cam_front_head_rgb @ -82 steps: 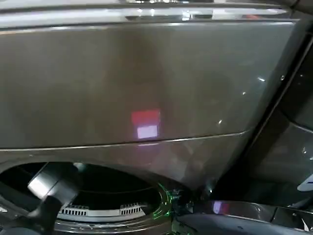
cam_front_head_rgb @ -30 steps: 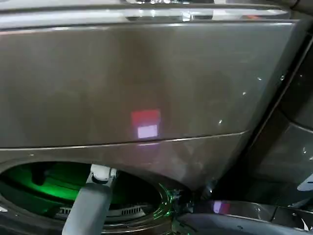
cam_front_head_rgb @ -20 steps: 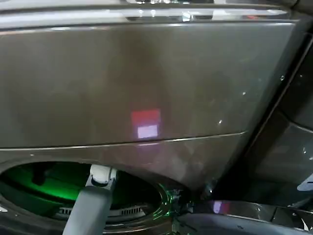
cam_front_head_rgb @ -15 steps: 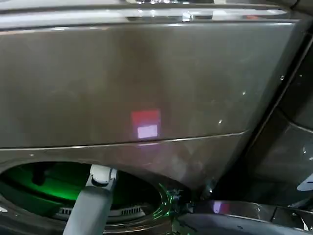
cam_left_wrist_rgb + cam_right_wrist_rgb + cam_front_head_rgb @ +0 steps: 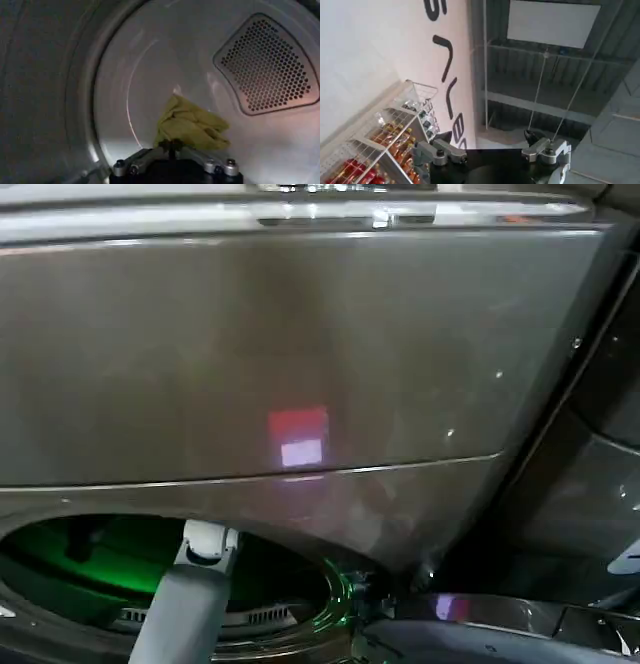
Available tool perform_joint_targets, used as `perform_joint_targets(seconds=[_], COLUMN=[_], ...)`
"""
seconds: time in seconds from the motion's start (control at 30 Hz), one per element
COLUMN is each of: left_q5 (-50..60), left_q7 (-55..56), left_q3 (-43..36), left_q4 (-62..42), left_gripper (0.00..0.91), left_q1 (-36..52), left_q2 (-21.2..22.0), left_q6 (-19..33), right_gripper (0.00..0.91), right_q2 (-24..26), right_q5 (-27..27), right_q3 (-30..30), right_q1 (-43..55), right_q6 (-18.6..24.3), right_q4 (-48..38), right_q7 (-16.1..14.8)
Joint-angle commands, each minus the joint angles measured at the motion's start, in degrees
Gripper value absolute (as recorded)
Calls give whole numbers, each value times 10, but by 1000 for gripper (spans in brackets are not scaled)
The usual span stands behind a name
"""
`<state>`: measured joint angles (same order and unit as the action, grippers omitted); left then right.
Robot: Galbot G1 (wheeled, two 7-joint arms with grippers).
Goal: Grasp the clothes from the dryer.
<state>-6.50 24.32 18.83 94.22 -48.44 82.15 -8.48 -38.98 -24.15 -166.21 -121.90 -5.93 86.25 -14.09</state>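
Note:
The dryer shows its bronze-grey front, with the round porthole low on the left, glowing green inside. My left arm reaches through that porthole. Inside the pale drum is the clothes, a small crumpled yellow-green piece held up in front of the drum's back wall. My left gripper is shut, its dark tips pinched together on the near edge of the clothes. My right gripper is open, held away from the dryer and pointing up at a ceiling.
A perforated vent panel sits in the drum's back wall, beyond the clothes. A dark glossy part with a silver rim juts out at the porthole's right. Another dark machine stands to the right. Stocked wire shelves appear beside the right gripper.
Since the earliest frame my left arm has gone into the porthole and a green glow has appeared inside. Over the last second nothing visibly moves.

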Motion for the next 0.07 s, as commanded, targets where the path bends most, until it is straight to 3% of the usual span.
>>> perform_joint_targets(seconds=[0.03,0.07], left_q5=[0,0], left_q7=[-1,-1], left_q3=[-1,-1], left_q4=[3,3], left_gripper=[0,0], left_q1=[0,0], left_q2=[1,1], left_q6=[1,1], right_gripper=[907,907], right_q2=[-2,-2], right_q5=[-1,-1], right_q3=[-2,-2], right_q1=[0,0], right_q6=[-1,-1], right_q4=[1,1], right_q7=[0,0])
